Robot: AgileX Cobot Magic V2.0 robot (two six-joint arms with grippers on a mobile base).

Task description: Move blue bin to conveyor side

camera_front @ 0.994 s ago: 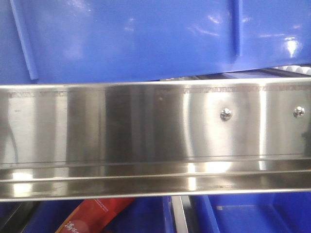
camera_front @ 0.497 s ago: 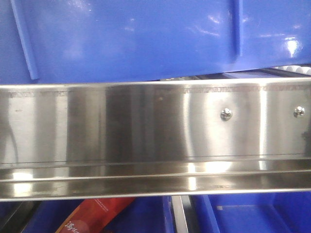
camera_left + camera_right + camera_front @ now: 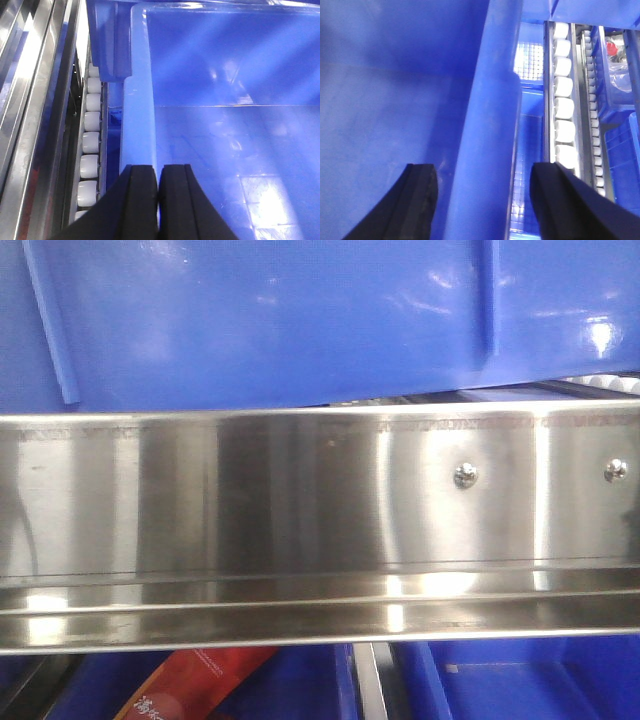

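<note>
Looking at the front view, the blue bin (image 3: 280, 320) fills the whole top of the shot, its glossy wall sitting just behind and above a shiny steel rail (image 3: 300, 500) with two screws (image 3: 464, 476) toward the right. Under the rail a red packet (image 3: 190, 685) pokes out among more blue plastic. From the left wrist, the left gripper (image 3: 158, 200) has its black fingers (image 3: 142, 200) pressed together right over the bin's rim, and honestly I can't tell if any wall is pinched between them. A row of white rollers (image 3: 90, 142) runs along just outside that side of the bin. On the other side, the right gripper (image 3: 485, 200) is spread wide and straddles the rim, one finger inside the bin and one outside, neither clearly touching it, with more rollers just beyond
</note>
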